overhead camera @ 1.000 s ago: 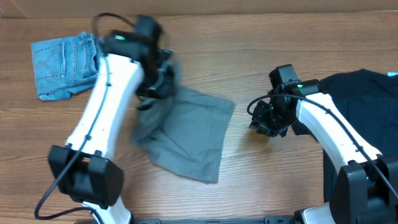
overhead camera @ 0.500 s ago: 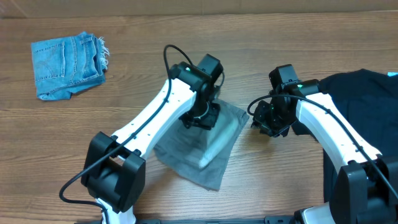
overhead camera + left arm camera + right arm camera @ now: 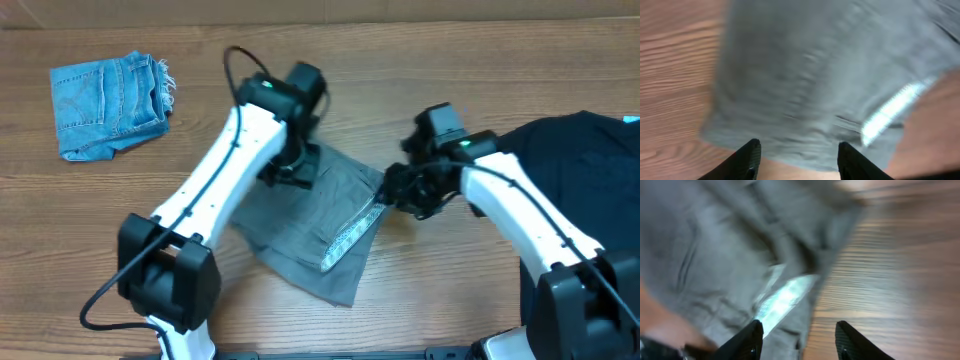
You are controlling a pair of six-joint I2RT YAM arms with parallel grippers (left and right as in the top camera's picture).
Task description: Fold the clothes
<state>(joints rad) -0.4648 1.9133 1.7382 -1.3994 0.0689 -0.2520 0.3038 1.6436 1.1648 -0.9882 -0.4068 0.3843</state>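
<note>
Overhead, your pair of grey-khaki cotton shorts [image 3: 300,215] lies rumpled in the middle of the frame, roughly a slanted square, with a whitish strip of pocket lining [image 3: 347,240] showing along its right edge. Judge it as light, limp cloth: it will sag and crease rather than hold a shape, and it should drag easily over the brown wooden table [image 3: 480,90]. Take it by a doubled edge or corner, such as the hem or waistband, not by the flat middle. Your left gripper [image 3: 799,152] hovers over the upper left part of the shorts, jaws about half open with nothing between them. Your right gripper [image 3: 800,337] sits at the right edge, beside the lining, likewise about half open and empty. Small frayed light-blue denim shorts [image 3: 105,105] lie well apart at upper left, and a large black T-shirt [image 3: 590,170] is at the right edge.
</note>
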